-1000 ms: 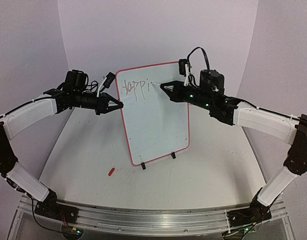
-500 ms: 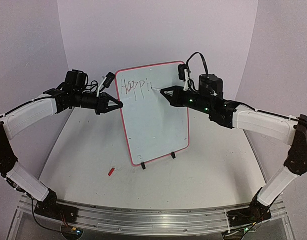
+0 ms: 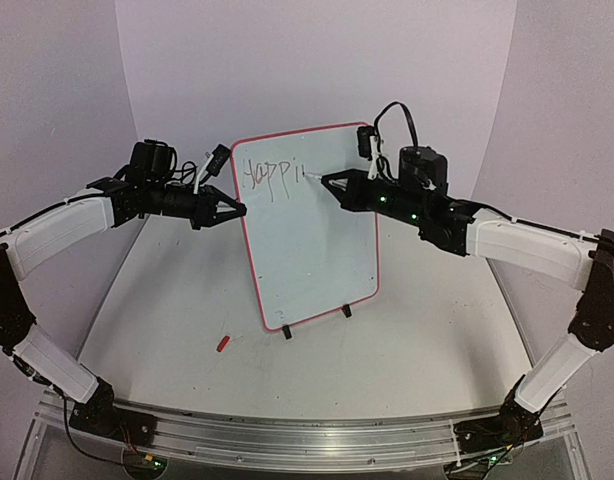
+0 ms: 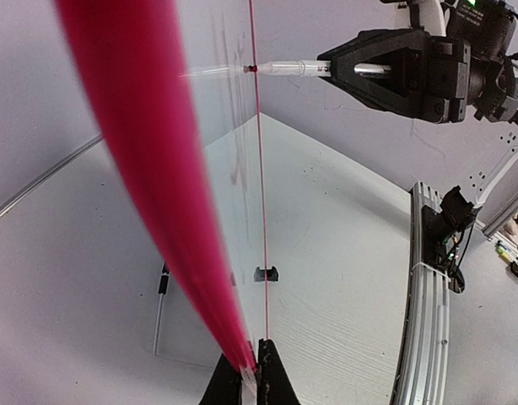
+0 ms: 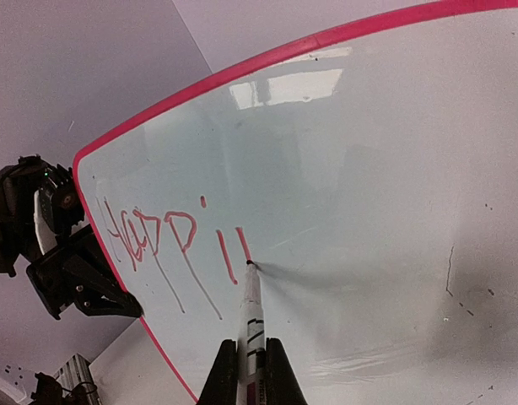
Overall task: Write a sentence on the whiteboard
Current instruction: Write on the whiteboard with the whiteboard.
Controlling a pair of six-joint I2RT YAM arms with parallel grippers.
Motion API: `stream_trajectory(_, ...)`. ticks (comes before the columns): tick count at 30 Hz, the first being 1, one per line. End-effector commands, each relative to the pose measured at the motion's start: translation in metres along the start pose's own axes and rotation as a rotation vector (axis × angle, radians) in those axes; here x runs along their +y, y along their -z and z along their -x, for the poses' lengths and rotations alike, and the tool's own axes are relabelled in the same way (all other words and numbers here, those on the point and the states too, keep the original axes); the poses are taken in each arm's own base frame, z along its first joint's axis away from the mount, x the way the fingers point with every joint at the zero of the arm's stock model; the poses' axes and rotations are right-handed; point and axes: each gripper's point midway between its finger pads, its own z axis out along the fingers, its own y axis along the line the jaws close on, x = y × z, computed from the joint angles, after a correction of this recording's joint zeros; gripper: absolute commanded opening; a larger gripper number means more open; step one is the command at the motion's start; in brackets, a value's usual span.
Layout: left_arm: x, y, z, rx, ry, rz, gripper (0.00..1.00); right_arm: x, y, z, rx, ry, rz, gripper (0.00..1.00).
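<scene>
From above, the whiteboard [image 3: 312, 250] stands near upright on its wire stand, black clips [image 3: 286, 330] at its lower edge, in the middle of the table [image 3: 417, 330]. The left gripper [image 3: 239, 209] comes in from the side and meets the board's left rim, I'd say to brace it so it doesn't rock under the pen. The right gripper [image 3: 327, 178] reaches across the upper part of the board with a marker [image 3: 312, 177] poking out ahead of it. The sentence [image 3: 272, 175] runs along the top: "Happi" and a stroke or two more, so most of it is not yet written. A small red cap [image 3: 223, 343] lies on the table, well apart from the board's foot.

The left wrist camera looks along the board nearly edge-on. Its two fingers are closed tight at the bottom of the view, pinching the red rim between them. Further up the edge, the marker's tip touches the white face.

The right wrist camera shows the jaws clamped shut around the marker's barrel, which sticks straight out so the tip lands square on the board. The tip sits at the foot of the last short red stroke. The next move probably calls for a lift and a small step rightward to start the following letter.
</scene>
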Motion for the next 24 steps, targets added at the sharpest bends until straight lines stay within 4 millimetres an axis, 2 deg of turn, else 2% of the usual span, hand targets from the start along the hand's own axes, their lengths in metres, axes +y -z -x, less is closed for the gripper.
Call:
stream_trajectory(1, -0.005, -0.014, -0.053, 0.173, 0.047, -0.025, 0.00, 0.015, 0.007, 0.045, -0.124, 0.029, 0.029, 0.00)
stream_trajectory(9, -0.005, -0.013, -0.053, 0.172, 0.045, -0.025, 0.00, 0.015, 0.001, 0.048, -0.132, 0.034, 0.028, 0.00)
stream_trajectory(24, -0.006, -0.013, -0.052, 0.172, 0.044, -0.026, 0.00, -0.006, 0.004, 0.040, -0.140, 0.003, -0.069, 0.00)
